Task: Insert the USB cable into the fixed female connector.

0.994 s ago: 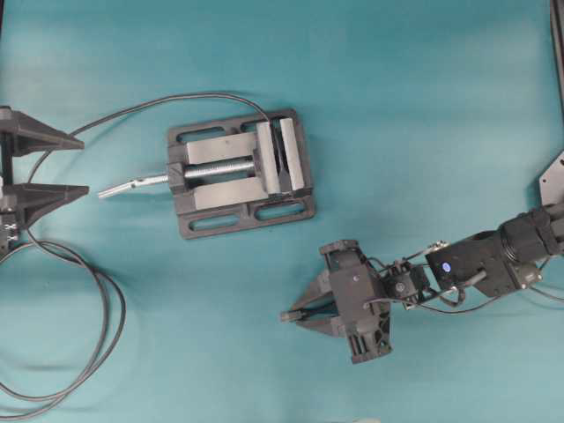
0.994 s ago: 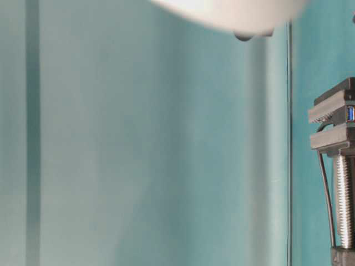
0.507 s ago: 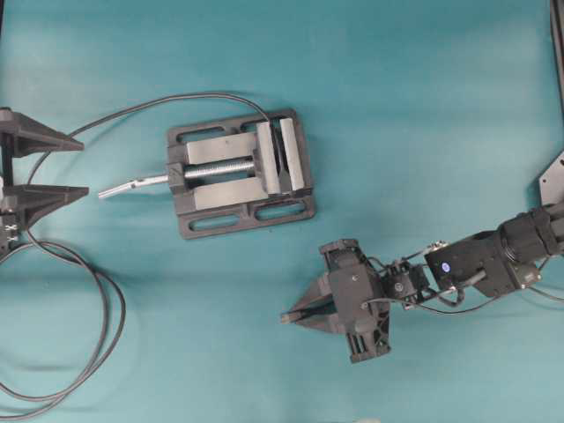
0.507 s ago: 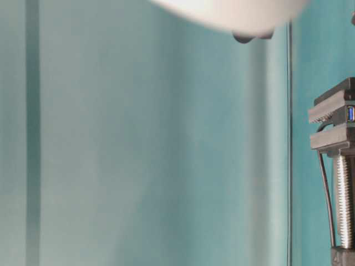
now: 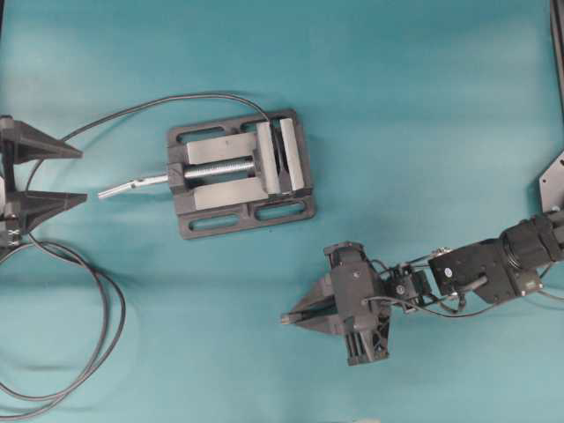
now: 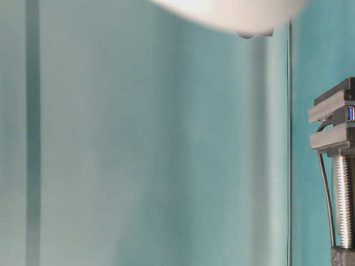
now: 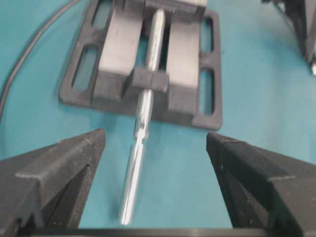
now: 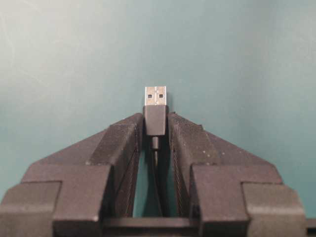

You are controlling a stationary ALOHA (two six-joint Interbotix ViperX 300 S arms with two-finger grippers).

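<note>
Surface: teal mat (image 5: 423,106).
Right gripper (image 8: 155,129): my jaws pinch USB plug (image 8: 155,111).
Left gripper (image 7: 155,197): wide, empty.
Advice: square plug to fixed female connector (image 6: 350,113), vise (image 5: 240,173) at eleven o'clock.

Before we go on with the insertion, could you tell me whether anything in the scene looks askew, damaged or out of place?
Nothing stands out. The grey metal vise sits flat on the teal table, clamping the small blue-tongued female connector. The right gripper holds the black USB plug straight between its fingers, silver tip protruding. The left gripper is open.
</note>
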